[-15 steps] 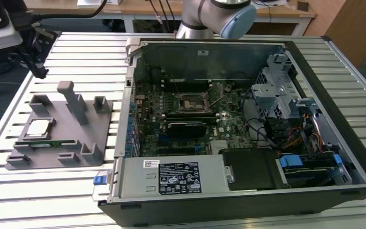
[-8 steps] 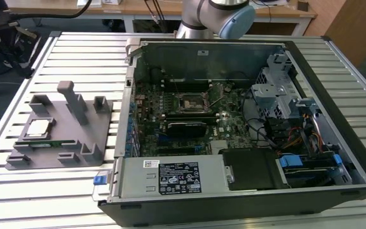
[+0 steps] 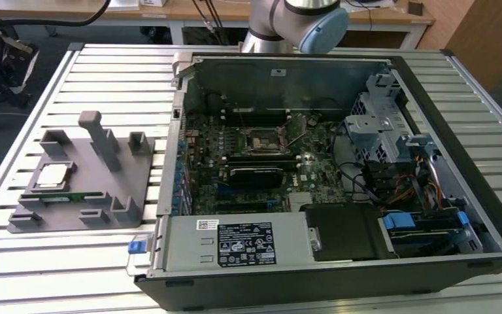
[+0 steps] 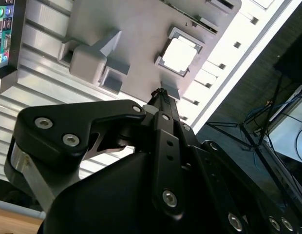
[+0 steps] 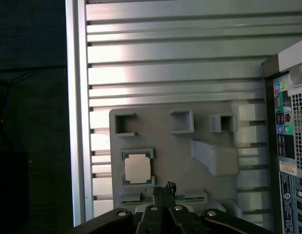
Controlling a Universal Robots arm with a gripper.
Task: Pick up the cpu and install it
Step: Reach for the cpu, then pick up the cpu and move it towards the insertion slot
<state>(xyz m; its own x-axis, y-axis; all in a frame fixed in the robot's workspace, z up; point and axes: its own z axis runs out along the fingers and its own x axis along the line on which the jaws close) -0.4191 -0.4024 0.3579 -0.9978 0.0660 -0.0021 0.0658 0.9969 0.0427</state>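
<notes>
— What did we find at the exterior view's left?

— We found a gray fixture (image 3: pixel 83 178) lying on the slatted table (image 3: pixel 102 78). The cpu (image 3: pixel 53 175) sat flat in a square pocket on it, silver top up. A green memory stick (image 3: pixel 70 195) lay in a slot just beside the cpu, on the near side.

— And the gripper?

— In both wrist views we saw the gripper (image 5: pixel 165 189) (image 4: pixel 159 93) above that fixture. Its fingers were drawn narrow, tips together, with nothing between them. It hung well above the cpu (image 5: pixel 138 169) (image 4: pixel 179 53) and did not touch it.

— What did we see farther right?

— We saw the open computer case (image 3: pixel 321 288) lying beside the fixture, its board facing up. The black-framed socket (image 3: pixel 263 139) sat near the middle of the board. The arm (image 3: pixel 295 19) rose at the far edge of the table, behind the case.
</notes>
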